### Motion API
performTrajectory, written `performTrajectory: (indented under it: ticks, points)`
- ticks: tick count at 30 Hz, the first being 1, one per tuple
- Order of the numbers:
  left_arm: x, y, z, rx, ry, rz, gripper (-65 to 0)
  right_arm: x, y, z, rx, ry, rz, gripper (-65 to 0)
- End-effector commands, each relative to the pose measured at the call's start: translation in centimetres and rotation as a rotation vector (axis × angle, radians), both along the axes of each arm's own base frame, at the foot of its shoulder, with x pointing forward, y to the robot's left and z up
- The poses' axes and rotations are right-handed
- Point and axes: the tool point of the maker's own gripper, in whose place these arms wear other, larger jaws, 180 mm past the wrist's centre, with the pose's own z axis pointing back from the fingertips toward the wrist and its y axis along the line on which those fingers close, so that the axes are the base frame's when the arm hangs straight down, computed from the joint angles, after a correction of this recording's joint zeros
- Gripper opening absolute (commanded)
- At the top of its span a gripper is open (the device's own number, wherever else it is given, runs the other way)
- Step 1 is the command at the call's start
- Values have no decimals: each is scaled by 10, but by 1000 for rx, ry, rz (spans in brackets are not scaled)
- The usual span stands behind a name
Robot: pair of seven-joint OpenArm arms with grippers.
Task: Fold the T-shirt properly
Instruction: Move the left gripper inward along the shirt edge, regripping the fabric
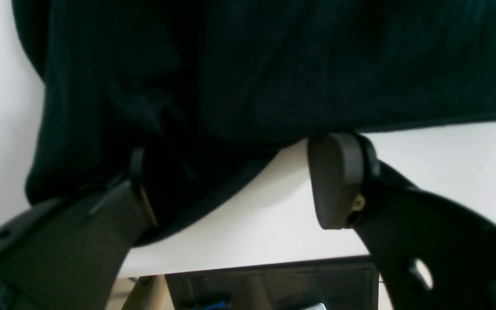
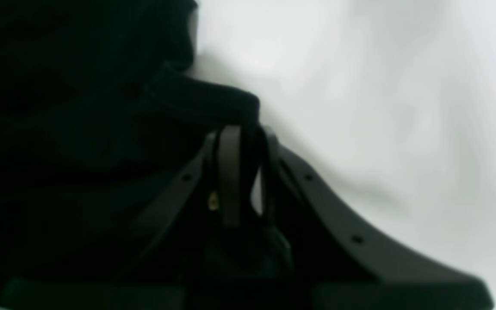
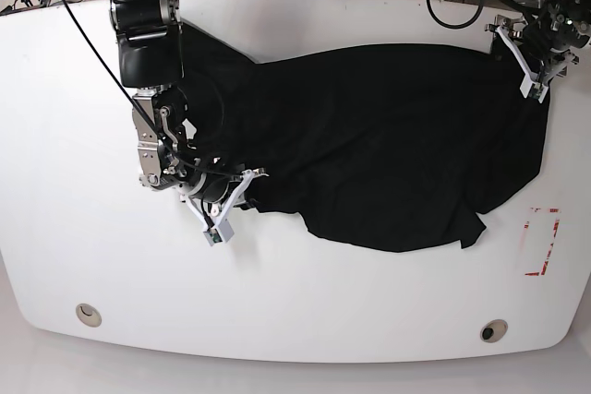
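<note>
Base view: black T-shirt (image 3: 388, 145) spread across the white counter (image 3: 305, 302).
Right fingers (image 2: 248, 133) pinch its edge; left fingers (image 1: 338, 176) spread wide; red marking (image 3: 542, 242) nearby.

The base view is evenly and brightly lit and sharp, while both wrist views are soft, the right blurred, with the shirt (image 3: 388, 145) rendered nearly detailless black.
</note>
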Motion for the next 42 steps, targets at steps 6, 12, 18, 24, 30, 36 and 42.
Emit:
performTrajectory:
  ticks: [6, 12, 18, 24, 30, 36, 42]
  points:
    - [38, -11, 25, -1, -127, -18, -210, 23, -2, 34, 21, -104, -5, -606]
    - [58, -20, 45, 24, -177, -42, -215, 24, 0, 35, 11, -112, 0, -608]
    - [57, -55, 42, 9, -163, -169, -223, 24, 0, 36, 17, -127, -4, -590]
    - [42, -65, 30, -3, -109, -210, -245, 25, 0, 33, 27, -137, -19, -539]
    - [17, -42, 26, 48, -58, -174, -234, 24, -11, 11, 37, -109, -73, -511]
    - [8, -23, 28, 80, -40, -143, -223, 23, -17, 6, 37, -102, -92, -517]
    - [5, -11, 27, 102, -19, -143, -214, 28, -25, 16, 25, -114, -89, -555]
